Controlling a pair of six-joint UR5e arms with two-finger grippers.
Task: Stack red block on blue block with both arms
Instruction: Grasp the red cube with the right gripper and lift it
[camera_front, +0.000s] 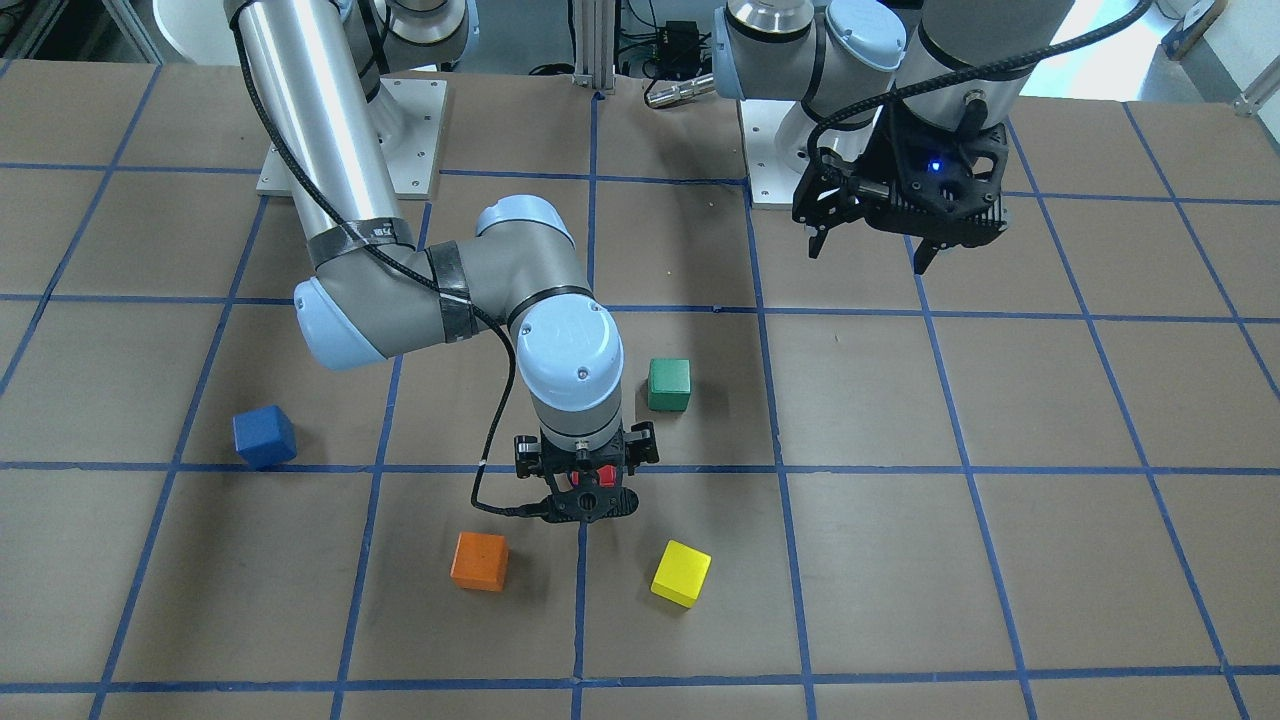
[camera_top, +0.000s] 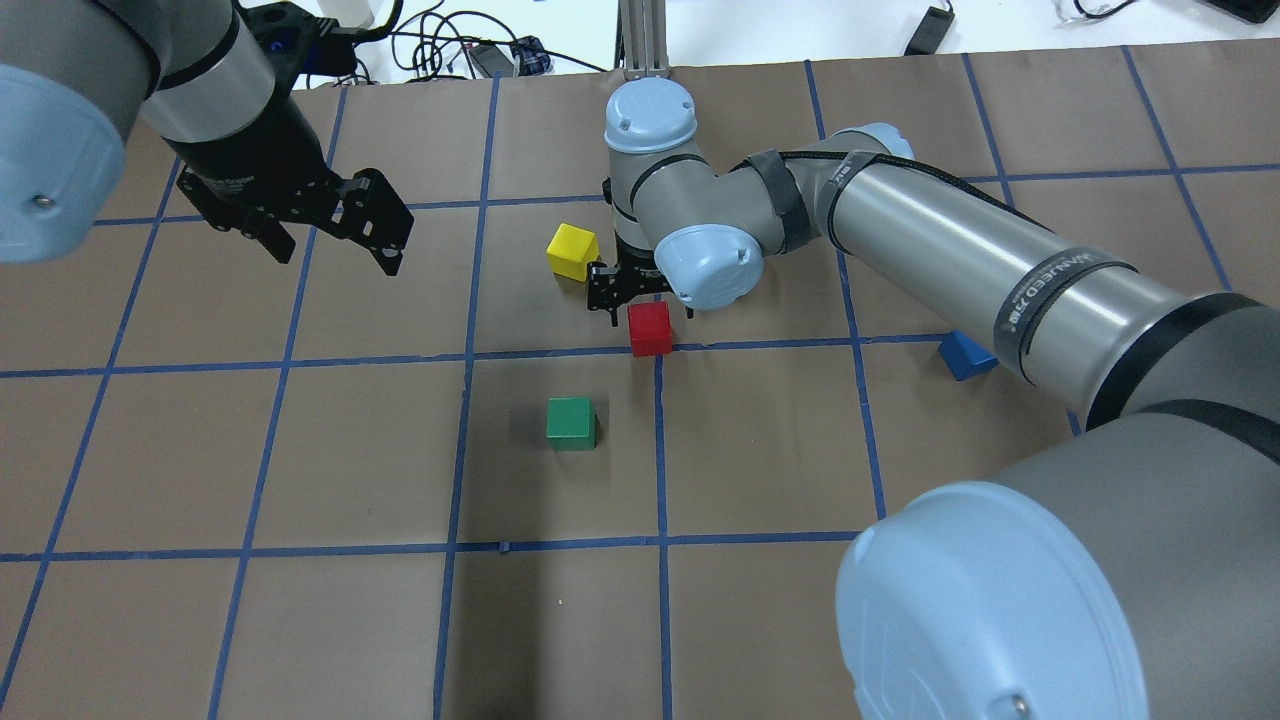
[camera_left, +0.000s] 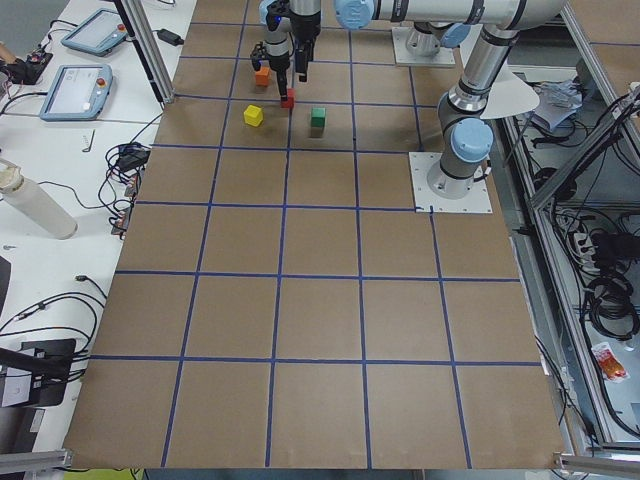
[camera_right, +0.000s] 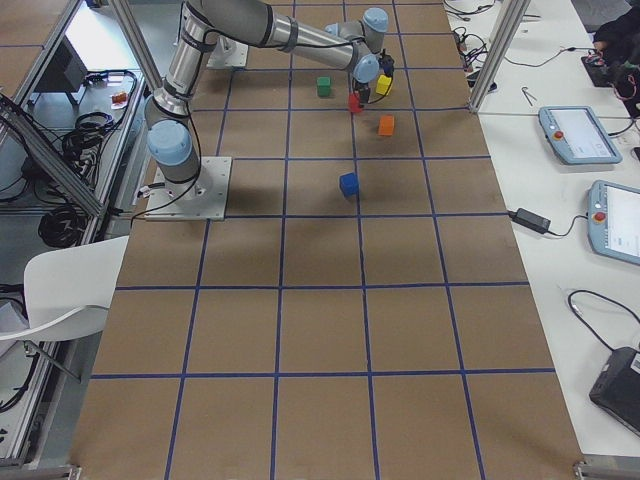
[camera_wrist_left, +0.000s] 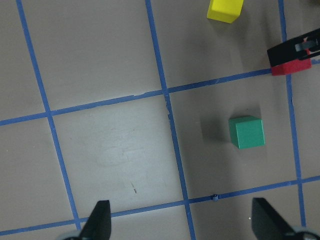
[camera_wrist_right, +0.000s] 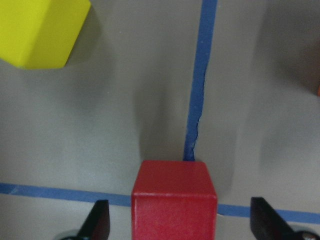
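The red block (camera_top: 650, 328) sits on the table at a crossing of blue tape lines. My right gripper (camera_top: 645, 308) points straight down over it and is open. In the right wrist view the red block (camera_wrist_right: 174, 200) lies between the two fingertips (camera_wrist_right: 100, 220), with a gap on each side. The blue block (camera_front: 264, 436) stands alone towards the robot's right side; it also shows in the overhead view (camera_top: 965, 355), partly behind the right arm. My left gripper (camera_front: 870, 245) hangs open and empty above the table near its base, far from both blocks.
A green block (camera_front: 668, 385) stands just on the robot's side of the right gripper. A yellow block (camera_front: 681, 573) and an orange block (camera_front: 479, 561) stand on its far side. The right arm's elbow (camera_front: 450, 290) is raised near the arm's base.
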